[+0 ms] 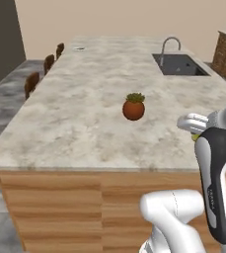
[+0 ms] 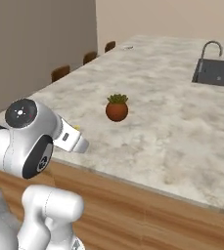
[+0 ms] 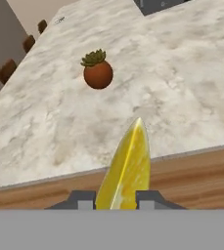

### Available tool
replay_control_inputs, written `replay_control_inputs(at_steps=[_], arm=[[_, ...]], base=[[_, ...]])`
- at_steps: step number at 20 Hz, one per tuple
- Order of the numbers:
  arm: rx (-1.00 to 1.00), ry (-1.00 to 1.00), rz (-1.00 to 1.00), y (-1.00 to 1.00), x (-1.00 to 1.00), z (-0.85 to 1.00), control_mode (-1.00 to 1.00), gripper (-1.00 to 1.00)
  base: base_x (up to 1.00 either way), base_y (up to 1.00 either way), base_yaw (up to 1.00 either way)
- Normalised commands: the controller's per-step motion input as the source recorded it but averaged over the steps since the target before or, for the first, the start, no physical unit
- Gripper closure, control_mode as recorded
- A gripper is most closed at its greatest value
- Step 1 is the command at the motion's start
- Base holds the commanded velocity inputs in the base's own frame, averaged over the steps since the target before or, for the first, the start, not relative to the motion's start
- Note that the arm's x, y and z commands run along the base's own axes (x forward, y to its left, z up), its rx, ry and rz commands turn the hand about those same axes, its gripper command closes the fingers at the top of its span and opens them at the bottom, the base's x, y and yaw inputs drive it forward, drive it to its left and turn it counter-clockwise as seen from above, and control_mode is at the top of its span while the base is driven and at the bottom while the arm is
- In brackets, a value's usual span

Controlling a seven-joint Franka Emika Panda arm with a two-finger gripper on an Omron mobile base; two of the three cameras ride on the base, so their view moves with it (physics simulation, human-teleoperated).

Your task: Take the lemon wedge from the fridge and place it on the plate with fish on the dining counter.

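Note:
My gripper (image 3: 116, 200) is shut on the lemon wedge (image 3: 125, 166), a glossy yellow sliver that stands up between the two dark fingertips. The hand hangs just in front of the near edge of the dining counter (image 1: 85, 108), a little above its marbled top. Seen from the base, the gripper (image 1: 187, 123) (image 2: 79, 142) shows a speck of yellow, the lemon wedge (image 1: 196, 137) (image 2: 77, 128), beside it. A small flat item (image 1: 80, 48) lies at the counter's far end, too small to identify. The fridge is out of view.
A round brown pot with a green plant (image 1: 133, 106) (image 2: 117, 108) (image 3: 98, 71) stands mid-counter. The dark sink (image 1: 181, 64) with a curved faucet (image 1: 169, 44) is at the far right. Wooden stools (image 1: 31, 83) line the left side.

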Motion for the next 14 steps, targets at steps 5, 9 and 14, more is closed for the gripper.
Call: replay_control_inputs(at_steps=[5,9,14], arm=[[0.00,0.00,0.00,0.00,0.00,0.00,1.00,1.00],[0.00,0.00,0.00,0.00,0.00,0.00,1.00,1.00],[0.00,0.00,0.00,0.00,0.00,0.00,1.00,1.00]], base=[[0.18,1.00,0.17],[0.42,1.00,0.02],[0.59,1.00,0.00]])
